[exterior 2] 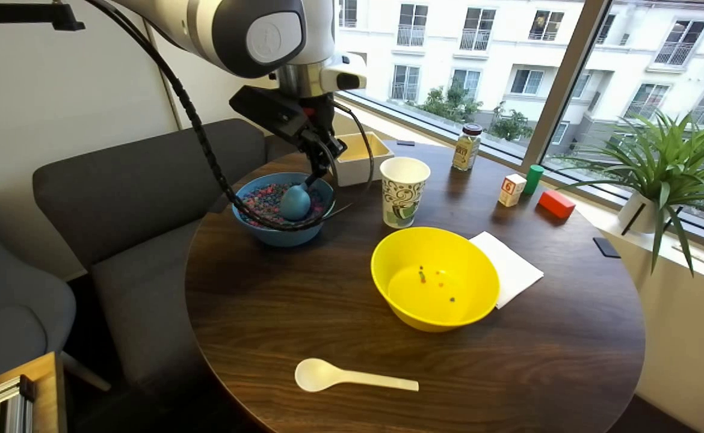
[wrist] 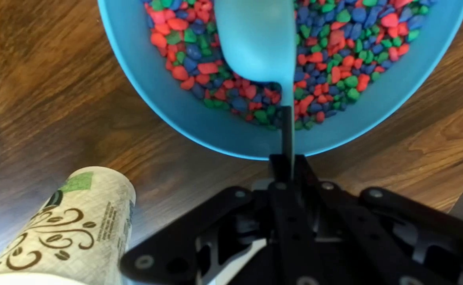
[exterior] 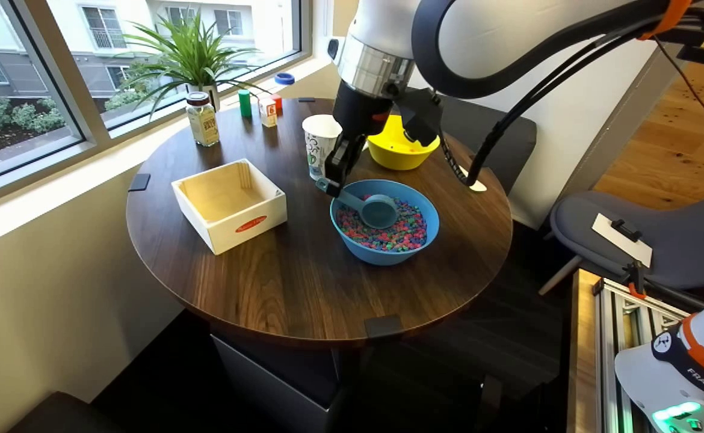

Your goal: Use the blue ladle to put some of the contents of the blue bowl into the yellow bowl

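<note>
1. Take 12 o'clock as the top of each view. Your gripper [wrist: 289, 158] has its jaws clamped on the handle of the blue ladle [exterior: 379, 211].
2. The ladle's scoop is over the contents [exterior: 411, 233] of the blue bowl [exterior: 382, 257], a mix of red, green and blue bits. You cannot tell whether it touches them.
3. In an exterior view you look into the scoop's hollow side, with the handle running toward 10 o'clock across the bowl's rim. In the wrist view you see its rounded back, the handle running to 6 o'clock into your jaws.
4. The blue bowl stands upright on the dark wooden surface [exterior: 304, 288]. In an exterior view, you have a box [exterior: 225, 234] at 9 o'clock from it and a paper cup [exterior: 316, 144] at 11.
5. In an exterior view, your yellow bowl [exterior 2: 403, 258] stands well apart from the blue one, at its 4 o'clock. A few loose bits [exterior 2: 422, 276] lie on its bottom.
6. Around it in that view you find a white napkin [exterior 2: 508, 270] at 3 o'clock, partly hidden by the bowl, a pale spoon [exterior 2: 352, 377] at 7 and, between 1 and 2, a number block [exterior 2: 512, 190], a green cylinder [exterior 2: 533, 179] and a red block [exterior 2: 556, 204].
</note>
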